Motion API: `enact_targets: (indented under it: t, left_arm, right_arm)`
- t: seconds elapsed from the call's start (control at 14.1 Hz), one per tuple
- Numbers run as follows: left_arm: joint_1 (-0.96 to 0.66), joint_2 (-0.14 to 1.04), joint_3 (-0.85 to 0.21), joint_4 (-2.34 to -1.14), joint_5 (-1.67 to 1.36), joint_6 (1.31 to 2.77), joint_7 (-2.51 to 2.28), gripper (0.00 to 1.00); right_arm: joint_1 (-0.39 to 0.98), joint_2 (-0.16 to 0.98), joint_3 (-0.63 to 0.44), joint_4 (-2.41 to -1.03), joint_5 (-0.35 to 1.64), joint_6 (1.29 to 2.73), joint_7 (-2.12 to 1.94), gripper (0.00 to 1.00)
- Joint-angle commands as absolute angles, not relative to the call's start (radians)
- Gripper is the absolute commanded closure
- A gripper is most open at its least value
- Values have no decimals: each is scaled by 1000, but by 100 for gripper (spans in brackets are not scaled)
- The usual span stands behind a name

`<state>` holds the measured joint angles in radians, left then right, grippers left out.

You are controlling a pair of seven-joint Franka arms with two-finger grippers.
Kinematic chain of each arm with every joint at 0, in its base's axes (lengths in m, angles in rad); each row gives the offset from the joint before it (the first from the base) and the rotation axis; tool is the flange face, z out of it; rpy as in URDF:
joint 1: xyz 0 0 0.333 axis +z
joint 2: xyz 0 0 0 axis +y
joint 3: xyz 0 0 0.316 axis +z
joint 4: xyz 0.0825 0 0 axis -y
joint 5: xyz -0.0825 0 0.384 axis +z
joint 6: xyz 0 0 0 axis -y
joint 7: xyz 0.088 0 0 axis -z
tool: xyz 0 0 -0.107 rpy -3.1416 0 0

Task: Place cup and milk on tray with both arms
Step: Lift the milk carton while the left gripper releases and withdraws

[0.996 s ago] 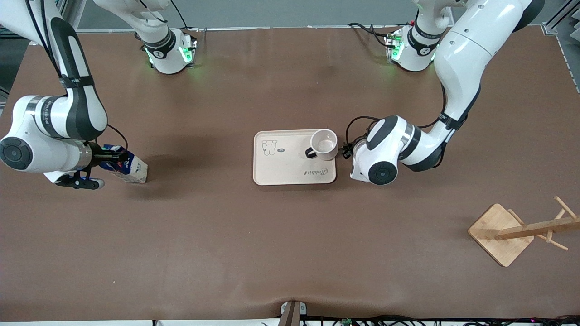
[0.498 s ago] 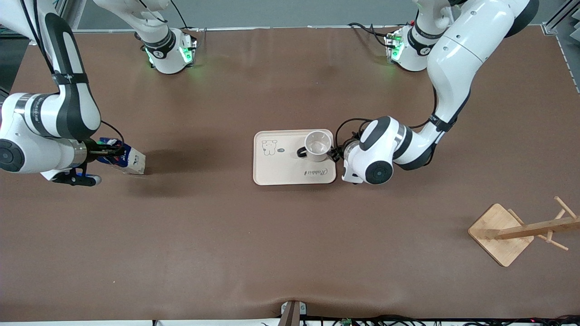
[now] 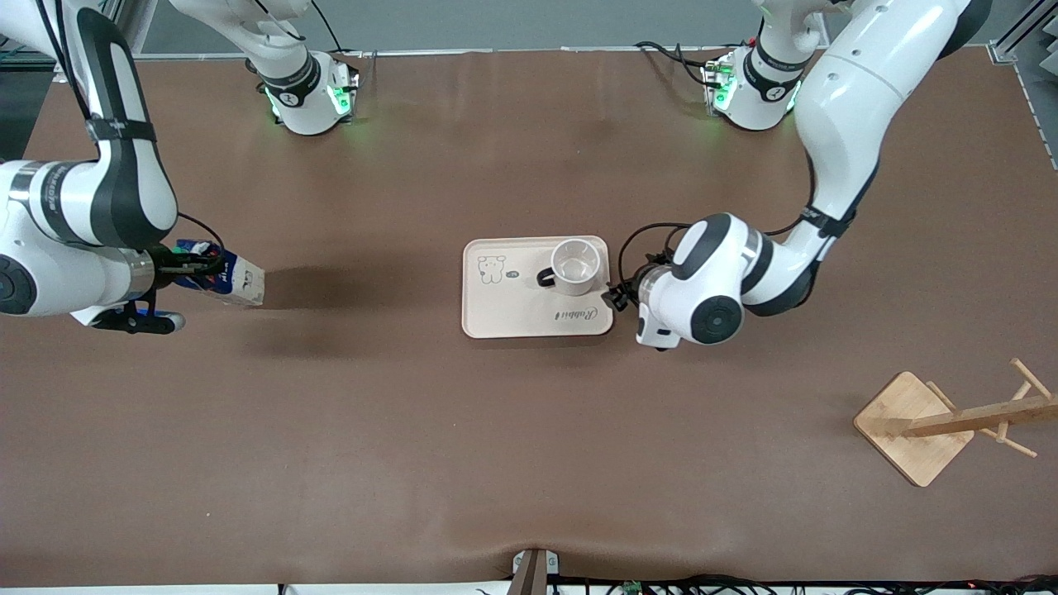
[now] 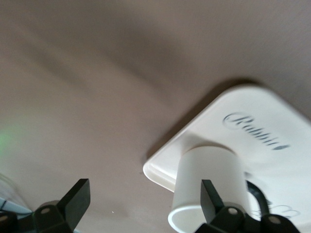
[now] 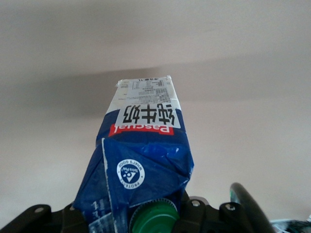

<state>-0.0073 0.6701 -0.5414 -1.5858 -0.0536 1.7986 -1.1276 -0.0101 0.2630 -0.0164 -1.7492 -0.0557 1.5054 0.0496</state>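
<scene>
White cup [image 3: 576,267] now released on tray [image 3: 504,310], left gripper [image 3: 616,297] fingers spread, right gripper [image 3: 202,266] fingers pinching milk [image 3: 235,281] lifted.

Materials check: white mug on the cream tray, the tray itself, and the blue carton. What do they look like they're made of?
White mug: probably glazed ceramic; smooth glossy wall, thick rim.
Cream rectangular tray: likely moulded plastic or melamine; satin, rounded raised lip, printed script.
Blue gable-top milk carton: coated paperboard; creased folds, printed panels, green plastic-looking cap.
</scene>
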Motion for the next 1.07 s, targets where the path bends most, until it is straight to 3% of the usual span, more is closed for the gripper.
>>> enact_targets:
  t: [0.0, 0.57, 1.0]
  left_arm:
    - [-2, 605, -537, -1485, 29, 1701, -1132, 0]
    - [139, 419, -538, -1407, 176, 1692, -961, 0]
    - [268, 259, -540, -1407, 176, 1626, -669, 0]
  right_arm:
    - [37, 255, -11, -1689, -60, 1424, 63, 100]
    - [204, 267, -2, -1599, 105, 1407, 162, 100]
    - [417, 428, -2, -1471, 207, 1472, 370, 100]
